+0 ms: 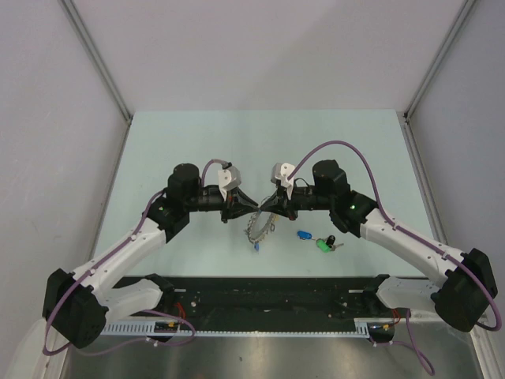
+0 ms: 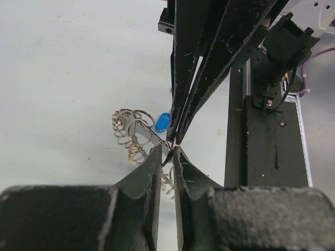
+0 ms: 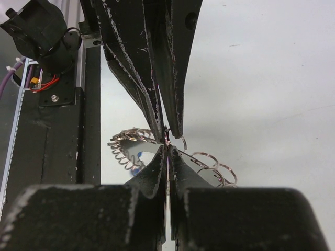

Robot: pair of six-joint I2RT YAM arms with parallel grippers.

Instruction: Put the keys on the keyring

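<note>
At the middle of the table point(image 1: 197, 142), the two arms meet tip to tip on the keyring point(image 1: 259, 227). The left gripper point(image 2: 168, 151) has its fingers nearly together, pinching one wire loop, and the right gripper point(image 3: 167, 152) is pressed fully closed on the ring's edge. A blue key point(image 1: 303, 234) and a green key point(image 1: 323, 246) lie loose to the right, apart from the ring, while a second blue key point(image 2: 162, 123) sits right beside its loops.

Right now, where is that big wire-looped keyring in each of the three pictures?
Top external: the keyring is mid-picture, slightly below centre.
Left wrist: the keyring shows left of centre.
Right wrist: the keyring fans out on both sides, below centre.
Shared landmark: the left gripper and right gripper meeting tip to tip at the ring.
</note>
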